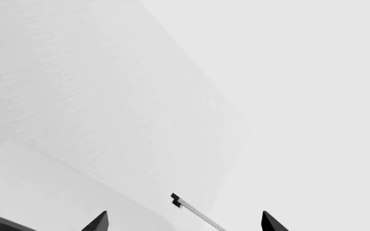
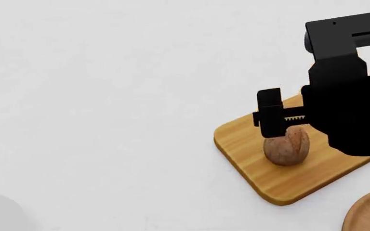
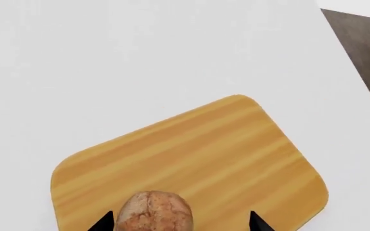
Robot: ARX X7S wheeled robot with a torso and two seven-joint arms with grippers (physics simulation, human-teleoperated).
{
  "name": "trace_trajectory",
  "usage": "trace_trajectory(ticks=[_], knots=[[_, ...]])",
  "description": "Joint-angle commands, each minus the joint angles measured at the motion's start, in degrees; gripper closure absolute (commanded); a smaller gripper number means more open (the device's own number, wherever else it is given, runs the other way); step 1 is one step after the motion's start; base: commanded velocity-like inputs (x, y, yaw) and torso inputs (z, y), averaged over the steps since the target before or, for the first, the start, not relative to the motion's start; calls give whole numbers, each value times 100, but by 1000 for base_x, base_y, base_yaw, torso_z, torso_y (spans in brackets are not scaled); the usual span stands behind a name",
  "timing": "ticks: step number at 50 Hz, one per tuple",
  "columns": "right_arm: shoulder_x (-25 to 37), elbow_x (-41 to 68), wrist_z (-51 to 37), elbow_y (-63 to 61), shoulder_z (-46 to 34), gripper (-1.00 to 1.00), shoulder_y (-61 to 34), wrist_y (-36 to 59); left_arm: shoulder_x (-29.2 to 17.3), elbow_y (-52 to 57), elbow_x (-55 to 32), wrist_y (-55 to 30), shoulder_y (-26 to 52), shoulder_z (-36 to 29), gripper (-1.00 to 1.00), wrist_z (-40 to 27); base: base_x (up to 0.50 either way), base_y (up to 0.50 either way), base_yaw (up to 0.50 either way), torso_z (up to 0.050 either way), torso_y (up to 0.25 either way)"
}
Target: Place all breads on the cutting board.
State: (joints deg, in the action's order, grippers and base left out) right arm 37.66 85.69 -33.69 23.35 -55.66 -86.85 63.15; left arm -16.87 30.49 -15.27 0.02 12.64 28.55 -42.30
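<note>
The right claw (image 3: 179, 222), its tips spread wide, hangs over the roll (image 2: 287, 145) lying on the cutting board (image 2: 249, 139) near its middle, so any other bread, unseen, remains.

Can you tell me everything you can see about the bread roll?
The bread roll is round and egg-shaped, brown and crusty, with pale cracks across its top. It sits on the wooden cutting board, away from the edges. The right end effector is just above it with its black fingertips spread to either side; the roll lies close to one fingertip. Whether they touch it cannot be told.
</note>
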Motion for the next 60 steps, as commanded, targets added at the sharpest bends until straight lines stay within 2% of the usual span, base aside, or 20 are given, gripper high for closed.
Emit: trace_trajectory(ticks=[1, 9, 11, 17, 22, 31, 53, 60], knots=[[443, 515, -616, -764, 432, -100, -576, 284, -10, -4, 15, 1, -5, -21, -100, -19, 0, 0, 0, 0, 0], [1072, 1636, -1764, -1663, 778, -100, -1137, 887, -17, 1, 3, 14, -7, -28, -100, -24, 0, 0, 0, 0, 0], [1393, 2307, -2262, -1971, 856, -100, -1279, 1040, -12, 1, 2, 40, -16, -22, -100, -23, 0, 0, 0, 0, 0], [2028, 3226, -2948, -2513, 885, -100, -1402, 1115, -20, 0, -1, 46, -15, -26, -100, -28, 0, 0, 0, 0, 0], [2895, 4071, -3445, -3118, 912, -100, -1393, 994, -29, 4, 1, 52, -17, -41, -100, -26, 0, 0, 0, 0, 0], [4173, 4209, -3019, -3942, 1077, -100, -615, 340, -73, 492, -5, -386, -60, -78, -100, -205, 0, 0, 0, 0, 0], [5216, 4162, -2457, -4526, 890, -100, 27, -189, -119, 272, -37, -242, -17, -73, -100, -149, 0, 0, 0, 0, 0], [5233, 4111, -2491, -4440, 722, -100, 230, -299, -135, 362, -53, -326, -33, -71, -100, -186, 0, 0, 0, 0, 0]])
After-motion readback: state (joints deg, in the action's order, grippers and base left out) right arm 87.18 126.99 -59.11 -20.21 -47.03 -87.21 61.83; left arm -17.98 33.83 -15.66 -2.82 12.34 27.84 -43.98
